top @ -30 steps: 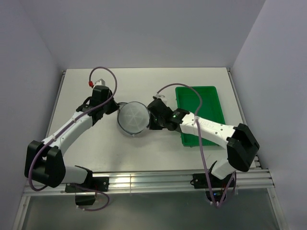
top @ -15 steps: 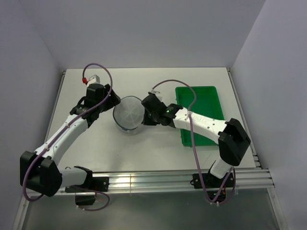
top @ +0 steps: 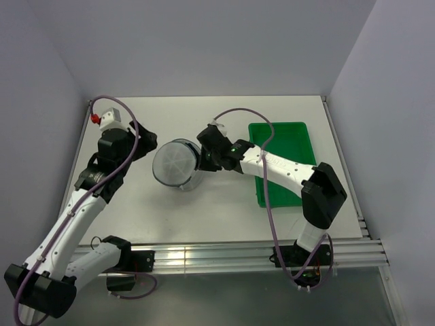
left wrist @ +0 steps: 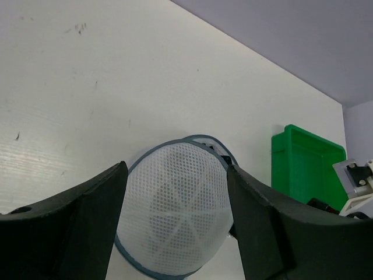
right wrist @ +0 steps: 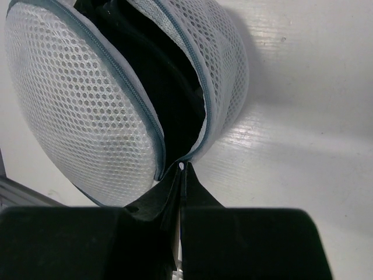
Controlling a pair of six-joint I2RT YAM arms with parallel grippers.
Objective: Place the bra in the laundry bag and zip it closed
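Inside laundry bag [right wrist: 81,99], bra [right wrist: 169,93] mostly hidden

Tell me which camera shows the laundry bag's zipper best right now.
Right wrist. It shows the zipper open, the black bra in the gap, and the right gripper pinched shut at its end. Top external shows the laundry bag lid, part of the side and only a sliver of the gap; left wrist shows lid mesh and rim, little of the gap.

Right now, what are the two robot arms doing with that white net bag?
The black bra is already inside the white mesh laundry bag. The right gripper is pinched shut on the zipper at the end of its gap, which is not closed yet. The left gripper is open, facing the bag without holding it.
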